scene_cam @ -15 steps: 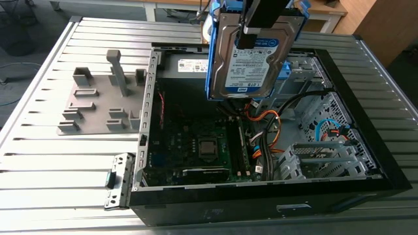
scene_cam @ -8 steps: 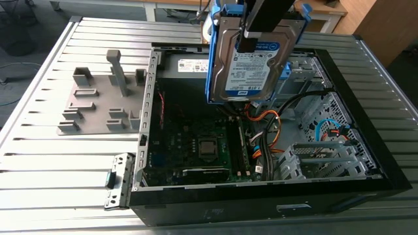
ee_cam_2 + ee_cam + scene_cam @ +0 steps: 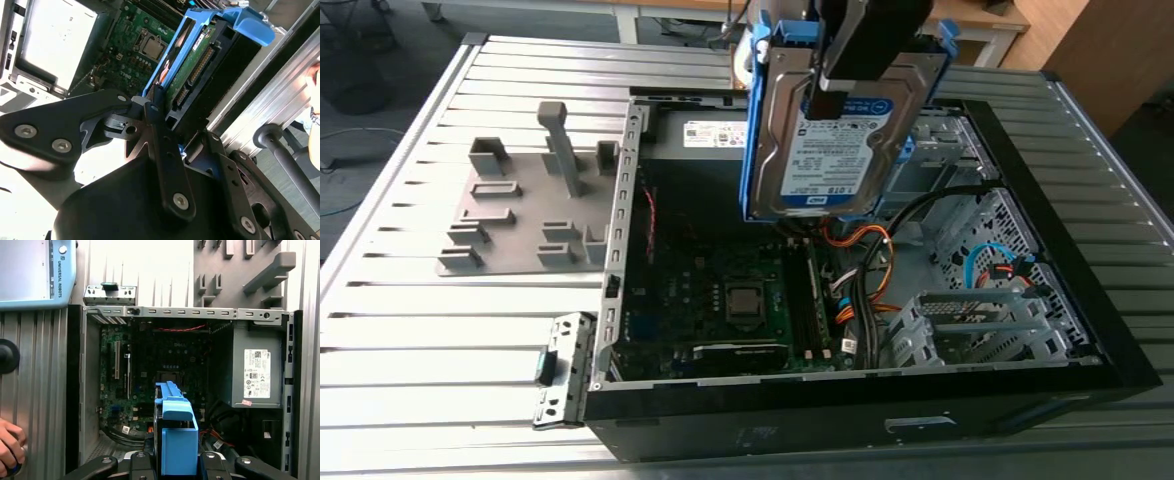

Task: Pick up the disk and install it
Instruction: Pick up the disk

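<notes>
The disk [image 3: 834, 140], a silver drive with a white-and-blue label in a bright blue carrier frame, hangs upright above the open computer case [image 3: 1107, 330]. My gripper [image 3: 827, 100] is shut on it from above, one black finger lying across the labelled face. In the second wrist view the fingers [image 3: 156, 107] clamp the disk [image 3: 192, 55] edge-on over the green motherboard [image 3: 135, 45]. In the first wrist view the disk's blue carrier [image 3: 175, 435] sticks out from the gripper [image 3: 175, 465] toward the case interior.
A grey power supply box [image 3: 255, 370] with a white sticker sits inside the case. A metal drive cage [image 3: 981, 325] and orange and blue cables [image 3: 874, 270] lie at the exterior view's right. A grey fixture plate [image 3: 520, 220] lies beside the case. A person's hand [image 3: 10, 447] rests near the case.
</notes>
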You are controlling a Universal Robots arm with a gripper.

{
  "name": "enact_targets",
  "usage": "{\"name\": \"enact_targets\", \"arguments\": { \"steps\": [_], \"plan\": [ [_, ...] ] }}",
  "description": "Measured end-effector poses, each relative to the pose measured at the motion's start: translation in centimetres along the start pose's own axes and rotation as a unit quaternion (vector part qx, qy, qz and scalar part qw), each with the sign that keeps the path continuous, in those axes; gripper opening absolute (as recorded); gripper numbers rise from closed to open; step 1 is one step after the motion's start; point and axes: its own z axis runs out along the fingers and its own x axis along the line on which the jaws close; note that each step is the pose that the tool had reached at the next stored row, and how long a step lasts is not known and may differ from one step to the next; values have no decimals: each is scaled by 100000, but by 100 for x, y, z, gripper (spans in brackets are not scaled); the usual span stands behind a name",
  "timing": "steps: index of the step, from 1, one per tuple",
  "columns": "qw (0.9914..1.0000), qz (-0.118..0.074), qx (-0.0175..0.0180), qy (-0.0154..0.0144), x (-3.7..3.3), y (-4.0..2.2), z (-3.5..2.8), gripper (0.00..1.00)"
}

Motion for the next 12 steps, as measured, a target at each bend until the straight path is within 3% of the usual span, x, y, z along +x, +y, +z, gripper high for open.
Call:
{"name": "enact_targets", "arguments": {
  "steps": [6, 12],
  "plan": [
    [100000, 0, -6, 4, 106, -25, 31, 36],
    [100000, -3, -41, 3, 158, -175, 65, 36]
  ]
}}
